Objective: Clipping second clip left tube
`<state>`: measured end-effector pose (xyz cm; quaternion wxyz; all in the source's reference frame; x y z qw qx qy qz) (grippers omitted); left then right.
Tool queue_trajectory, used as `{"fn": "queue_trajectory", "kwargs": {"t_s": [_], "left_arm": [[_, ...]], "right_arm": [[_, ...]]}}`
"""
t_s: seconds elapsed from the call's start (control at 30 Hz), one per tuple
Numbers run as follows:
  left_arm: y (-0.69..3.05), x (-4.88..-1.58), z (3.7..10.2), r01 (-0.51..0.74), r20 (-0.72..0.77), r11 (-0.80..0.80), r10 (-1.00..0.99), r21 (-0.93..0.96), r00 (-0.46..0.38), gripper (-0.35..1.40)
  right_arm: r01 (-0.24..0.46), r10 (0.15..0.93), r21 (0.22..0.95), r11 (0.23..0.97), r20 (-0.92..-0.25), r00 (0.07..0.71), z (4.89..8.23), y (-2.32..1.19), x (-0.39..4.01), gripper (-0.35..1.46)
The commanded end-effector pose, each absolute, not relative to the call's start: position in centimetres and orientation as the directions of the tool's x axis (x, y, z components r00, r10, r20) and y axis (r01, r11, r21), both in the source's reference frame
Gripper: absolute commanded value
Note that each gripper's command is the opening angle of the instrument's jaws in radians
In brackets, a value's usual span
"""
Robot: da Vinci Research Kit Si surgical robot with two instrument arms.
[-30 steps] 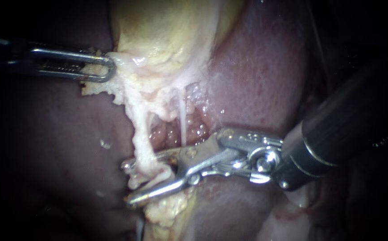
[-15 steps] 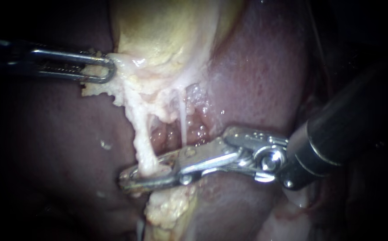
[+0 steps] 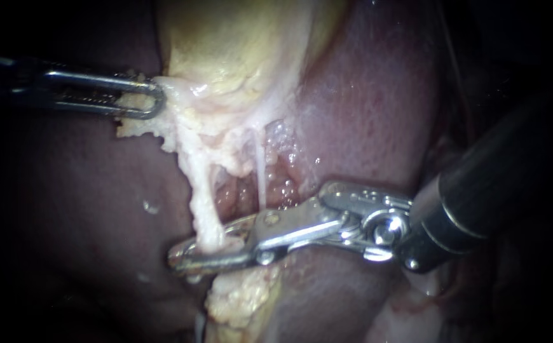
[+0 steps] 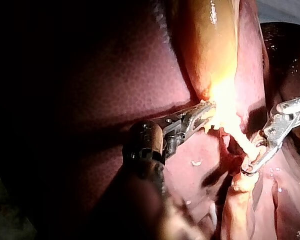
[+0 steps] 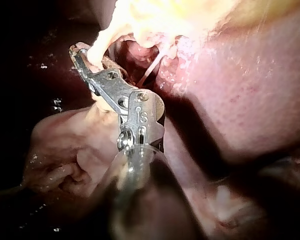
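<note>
The left tube [image 3: 201, 203] is a pale, thick strand that runs down from the yellowish gallbladder [image 3: 238, 44]. My right instrument [image 3: 187, 255] comes in from the right and its long metal jaws are shut across the lower end of that tube, one on each side. The same grip shows in the right wrist view, where the right instrument [image 5: 84, 56] pinches the left tube [image 5: 102, 47]. A thinner strand, the right tube [image 3: 260, 174], hangs free beside it. My left instrument [image 3: 152, 98] is shut on the gallbladder's pale edge at upper left and holds it taut. I cannot make out a clip.
Dark red liver [image 3: 365, 114] lies behind and around the tubes. A lump of fatty tissue [image 3: 238, 298] sits just below the right instrument's jaws. In the left wrist view the left instrument [image 4: 202, 114] and right instrument [image 4: 254, 165] stand well apart.
The right instrument's jaws stood open around the left tube a second ago; they have closed on it and stay closed. The left instrument has not moved.
</note>
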<state>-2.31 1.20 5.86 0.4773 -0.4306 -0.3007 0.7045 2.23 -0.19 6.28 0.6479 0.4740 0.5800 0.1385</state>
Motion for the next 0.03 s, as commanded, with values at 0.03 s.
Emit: {"fn": "queue_trajectory", "kwargs": {"t_s": [0.03], "left_arm": [[1.20, -2.31, 5.86, -0.414, -0.319, -0.363, 0.932, -0.835, -0.173, -0.35]], "right_arm": [[0.367, 0.733, 0.779, 0.509, -0.616, 0.290, 6.30, -0.18, 2.23, -0.35]]}}
